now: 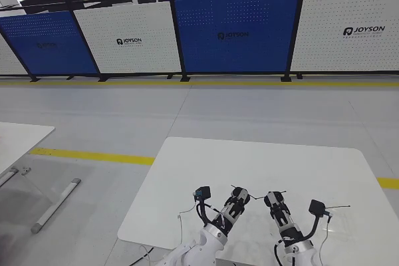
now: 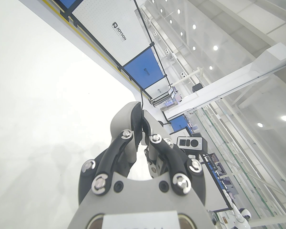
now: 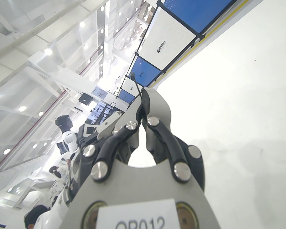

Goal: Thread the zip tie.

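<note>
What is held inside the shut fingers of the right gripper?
A thin black zip tie, pinched between the fingers of the right gripper; its head end sticks out past them. The part between them is covered.

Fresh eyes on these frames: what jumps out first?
The left hand and right hand sit nearly tip to tip above the near part of the white rounded table. Each is shut on a thin black plastic zip tie, and the small square head pokes out past the right hand. Behind the table, blue and white pegboard panels line the far side of the floor.
</note>
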Motion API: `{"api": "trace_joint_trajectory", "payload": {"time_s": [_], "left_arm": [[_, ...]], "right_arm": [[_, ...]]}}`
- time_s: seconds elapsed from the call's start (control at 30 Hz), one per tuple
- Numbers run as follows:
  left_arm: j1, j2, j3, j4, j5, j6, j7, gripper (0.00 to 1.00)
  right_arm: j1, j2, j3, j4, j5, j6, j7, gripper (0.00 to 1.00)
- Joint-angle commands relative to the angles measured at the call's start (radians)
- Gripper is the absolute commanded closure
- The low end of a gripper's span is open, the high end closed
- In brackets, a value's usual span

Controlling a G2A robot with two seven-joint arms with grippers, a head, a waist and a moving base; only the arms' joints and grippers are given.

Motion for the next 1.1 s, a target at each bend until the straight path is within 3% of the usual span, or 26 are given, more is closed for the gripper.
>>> {"api": "trace_joint_trajectory", "payload": {"time_s": [0.0,0.27,0.9,1.07], "left_arm": [[0.000,0.000,0.000,0.000,0.000,0.000,0.000,1.00],[0.000,0.000,0.000,0.000,0.000,0.000,0.000,1.00],[0.000,0.000,0.000,0.000,0.000,0.000,0.000,1.00],[0.000,0.000,0.000,0.000,0.000,0.000,0.000,1.00]], "right_arm": [[0.001,-0.002,0.000,0.003,-0.001,0.002,0.002,1.00],[-0.024,-0.004,0.031,-0.006,0.016,-0.041,0.014,1.00],[0.001,-0.024,0.025,0.014,0.016,-0.017,0.058,1.00],[-0.021,-0.025,0.044,0.003,0.022,-0.048,0.041,1.00]]}}
